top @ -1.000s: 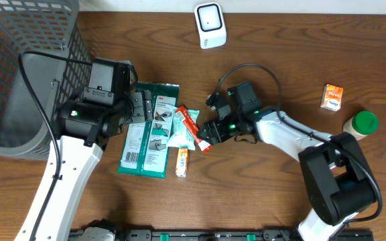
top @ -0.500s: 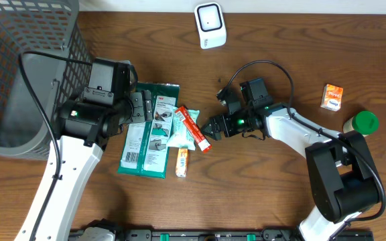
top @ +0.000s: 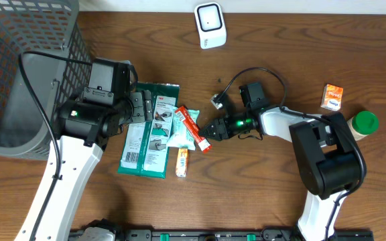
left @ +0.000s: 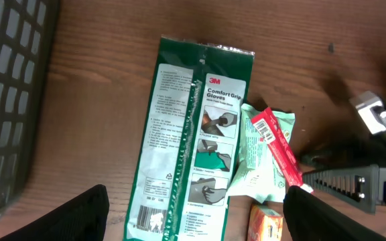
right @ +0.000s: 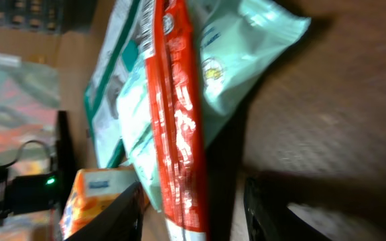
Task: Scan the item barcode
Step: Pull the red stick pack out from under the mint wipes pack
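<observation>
A long red packet (top: pixel 194 130) lies slanted on a mint-green bag (top: pixel 179 134), right of a green glove pack (top: pixel 149 130). The white scanner (top: pixel 210 25) stands at the table's far edge. My right gripper (top: pixel 210 130) lies low at the red packet's lower end. In the right wrist view the red packet (right: pixel 179 120) runs between the two fingers of the right gripper (right: pixel 193 207), with a gap left on its right side. My left gripper (left: pixel 200 221) hangs open above the glove pack (left: pixel 193 134), barcode end below it.
A small orange box (top: pixel 182 163) lies just below the mint bag. A grey mesh basket (top: pixel 19 60) fills the left rear corner. Another orange box (top: pixel 332 97) and a green-lidded jar (top: pixel 362 124) stand at the far right.
The right arm turned at the wrist, and its jaws widened and then narrowed around the red packet's end. The left arm has not moved.
</observation>
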